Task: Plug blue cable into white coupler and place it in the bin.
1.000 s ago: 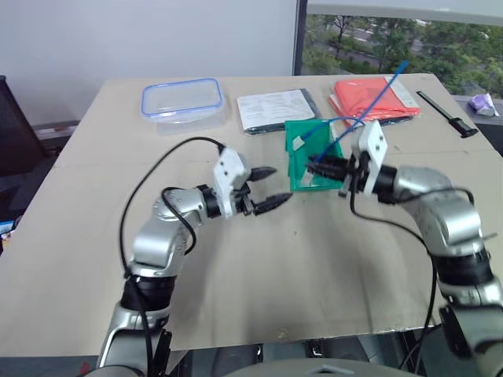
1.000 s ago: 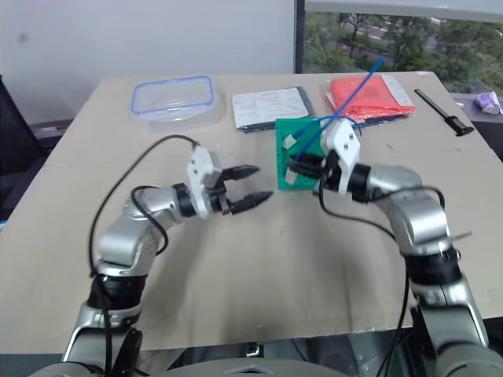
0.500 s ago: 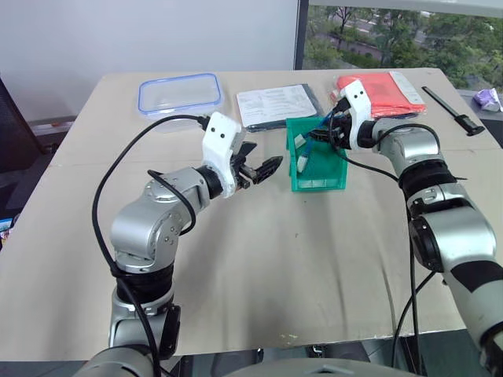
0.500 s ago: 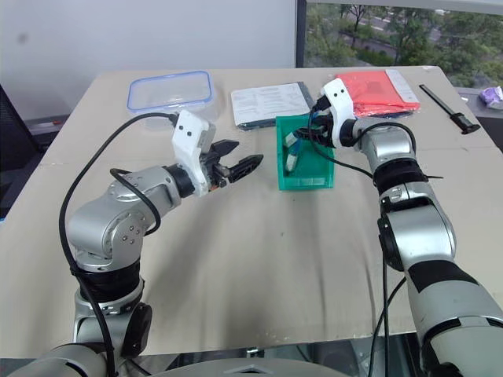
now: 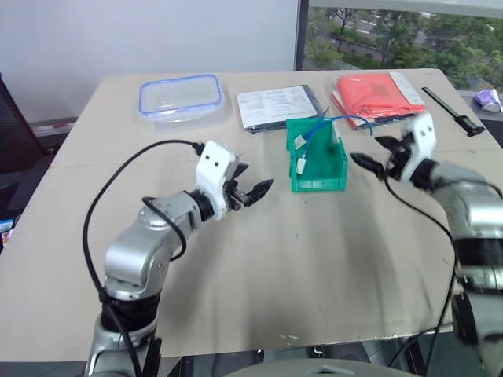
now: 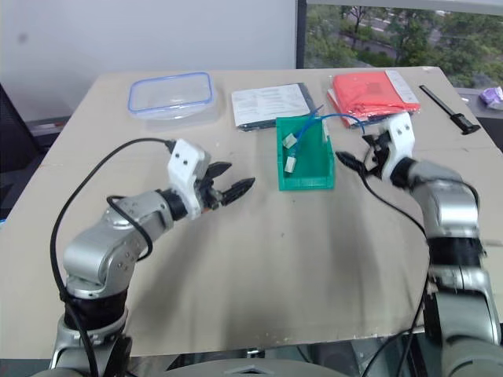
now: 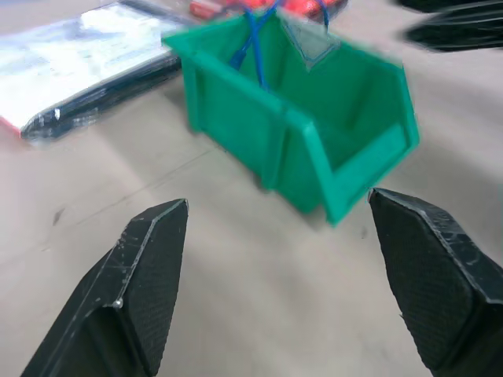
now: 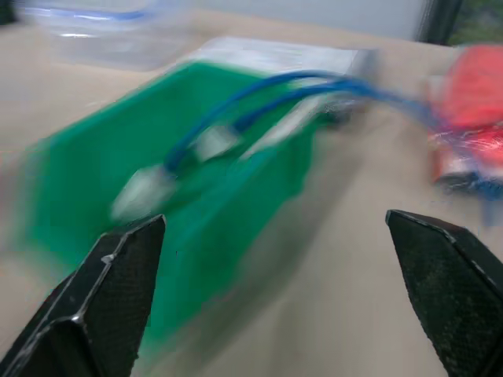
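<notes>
The green bin (image 5: 318,185) stands at mid-table. The blue cable (image 5: 346,119) lies in it, with a loop hanging over the back rim towards the right. Two small whitish pieces (image 5: 301,165) at the cable's ends rest inside the bin. I cannot tell which of them is the white coupler. My right gripper (image 5: 372,153) hovers open and empty just right of the bin. My left gripper (image 5: 253,191) is open and empty to the bin's left, pointing at it. In the left wrist view the bin (image 7: 346,161) stands between and beyond the fingers.
A clear blue-rimmed container (image 5: 181,96) sits at the back left. Papers (image 5: 275,107) lie behind the bin, with a red packet (image 5: 377,94) and a black tool (image 5: 448,106) at the back right. Bare table lies in front of the bin.
My right gripper opened, let go of the blue cable over the bin and drew back to the right and down. The cable now lies in the bin. My left gripper shifted a little.
</notes>
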`<move>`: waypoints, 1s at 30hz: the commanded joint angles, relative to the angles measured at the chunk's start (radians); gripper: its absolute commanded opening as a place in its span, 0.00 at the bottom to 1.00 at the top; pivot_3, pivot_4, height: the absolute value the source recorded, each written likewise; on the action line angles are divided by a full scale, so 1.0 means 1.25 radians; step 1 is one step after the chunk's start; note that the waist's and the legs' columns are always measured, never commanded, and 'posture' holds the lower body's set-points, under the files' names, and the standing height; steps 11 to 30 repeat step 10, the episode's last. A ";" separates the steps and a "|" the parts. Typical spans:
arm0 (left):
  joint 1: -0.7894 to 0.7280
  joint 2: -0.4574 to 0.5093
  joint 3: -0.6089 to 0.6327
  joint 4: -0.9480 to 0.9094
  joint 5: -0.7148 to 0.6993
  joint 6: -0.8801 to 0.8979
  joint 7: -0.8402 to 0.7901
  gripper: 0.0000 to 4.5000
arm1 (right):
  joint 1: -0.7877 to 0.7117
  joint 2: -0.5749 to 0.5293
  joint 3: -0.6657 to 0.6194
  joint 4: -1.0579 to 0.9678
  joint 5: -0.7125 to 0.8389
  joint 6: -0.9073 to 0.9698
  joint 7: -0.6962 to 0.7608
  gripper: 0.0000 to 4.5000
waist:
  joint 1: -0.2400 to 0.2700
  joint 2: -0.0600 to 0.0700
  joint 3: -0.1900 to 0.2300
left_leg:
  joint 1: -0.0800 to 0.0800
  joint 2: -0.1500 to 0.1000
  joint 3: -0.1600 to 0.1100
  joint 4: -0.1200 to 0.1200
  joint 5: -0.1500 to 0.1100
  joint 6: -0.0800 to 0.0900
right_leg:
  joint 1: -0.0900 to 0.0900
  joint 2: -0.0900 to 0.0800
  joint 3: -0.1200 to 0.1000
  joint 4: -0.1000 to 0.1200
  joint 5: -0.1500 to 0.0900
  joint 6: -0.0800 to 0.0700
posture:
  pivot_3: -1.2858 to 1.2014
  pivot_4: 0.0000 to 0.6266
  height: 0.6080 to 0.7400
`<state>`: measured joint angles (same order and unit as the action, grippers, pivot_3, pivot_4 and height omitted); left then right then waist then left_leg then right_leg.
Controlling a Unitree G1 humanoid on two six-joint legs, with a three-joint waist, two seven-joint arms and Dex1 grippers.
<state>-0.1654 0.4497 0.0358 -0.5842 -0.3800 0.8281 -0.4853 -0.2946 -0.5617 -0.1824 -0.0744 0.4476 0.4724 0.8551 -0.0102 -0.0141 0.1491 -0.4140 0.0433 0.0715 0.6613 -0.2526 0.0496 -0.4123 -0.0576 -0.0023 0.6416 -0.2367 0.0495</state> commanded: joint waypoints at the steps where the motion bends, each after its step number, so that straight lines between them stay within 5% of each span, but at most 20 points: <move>1: 0.124 -0.005 0.001 -0.039 0.048 -0.166 -0.001 0.84 | 0.142 -0.031 -0.045 -0.109 0.061 -0.015 0.070 0.99 | -0.003 0.000 0.000 | 0.000 0.000 0.000 0.000 -0.001 0.001 | -0.001 0.000 0.000 0.000 0.000 0.000 | 0.52 0.24 1.00; 10: 0.426 0.013 -0.005 0.045 0.120 -0.463 -0.072 0.84 | 0.394 -0.039 -0.076 -0.052 0.015 -0.237 0.161 0.99 | -0.001 0.000 0.000 | 0.003 -0.001 0.002 0.005 -0.002 0.001 | 0.001 -0.007 -0.001 0.001 0.000 -0.007 | 0.52 0.24 1.00; 30: 0.426 0.013 -0.005 0.045 0.120 -0.463 -0.072 0.84 | 0.394 -0.039 -0.076 -0.052 0.015 -0.237 0.161 0.99 | -0.001 0.000 0.000 | 0.003 -0.001 0.002 0.005 -0.002 0.001 | 0.001 -0.007 -0.001 0.001 0.000 -0.007 | 0.52 0.24 1.00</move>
